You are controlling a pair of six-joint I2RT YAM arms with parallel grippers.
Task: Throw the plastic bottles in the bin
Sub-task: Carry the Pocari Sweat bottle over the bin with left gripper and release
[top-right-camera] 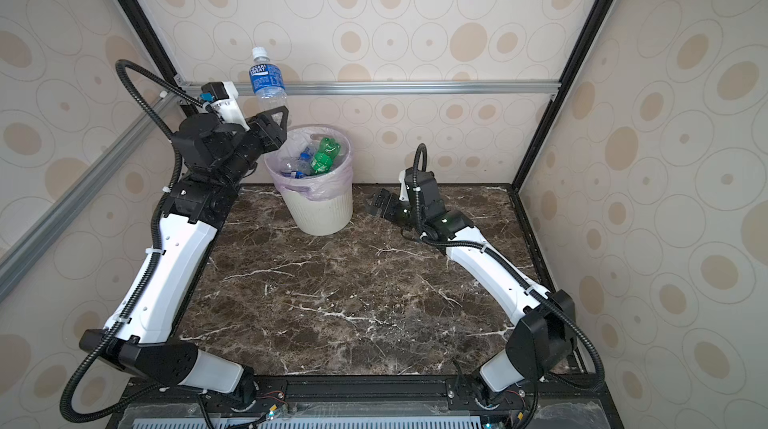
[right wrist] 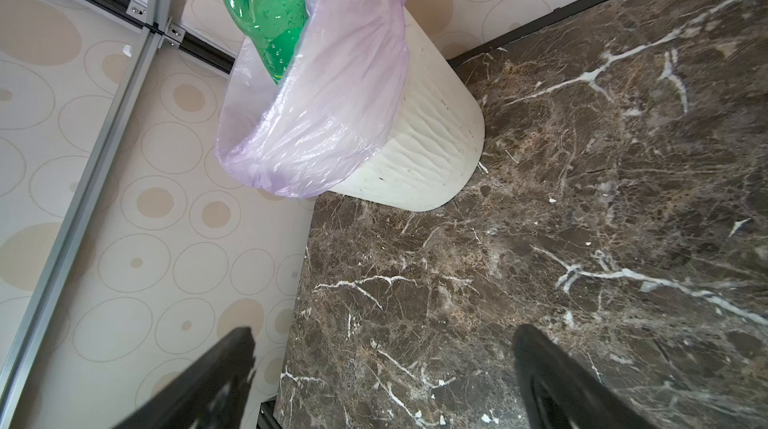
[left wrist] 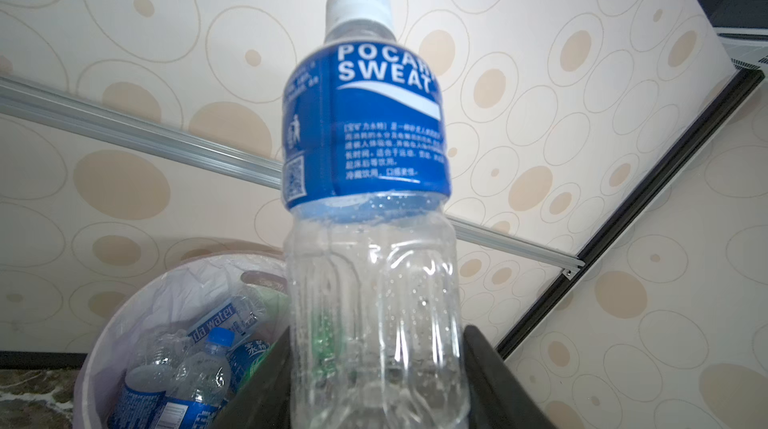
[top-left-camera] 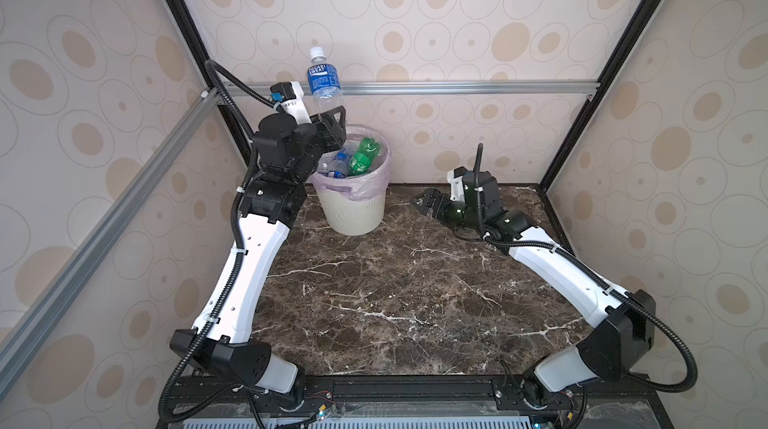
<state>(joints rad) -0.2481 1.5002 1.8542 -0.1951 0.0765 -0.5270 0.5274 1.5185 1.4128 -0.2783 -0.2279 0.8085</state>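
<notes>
1. Jaws of left gripper (top-left-camera: 331,116) clamp the base of an upright blue-labelled bottle (top-left-camera: 325,81) above the bin (top-left-camera: 353,210) rim;
2. right gripper (top-left-camera: 423,201) jaws spread wide, empty, beside the bin;
3. other bottles (top-left-camera: 361,158) lie inside.

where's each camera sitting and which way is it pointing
Both top views: high at the front, looking down and back over the table; both arms show, left gripper holding the Pocari bottle up by the bin, right gripper open.
Left wrist: on the raised arm, looking along its fingers at the held bottle.
Right wrist: low over the table, facing the bin's side and a green bottle; both spread fingers show.
Shared: the bin appears in all four.
</notes>
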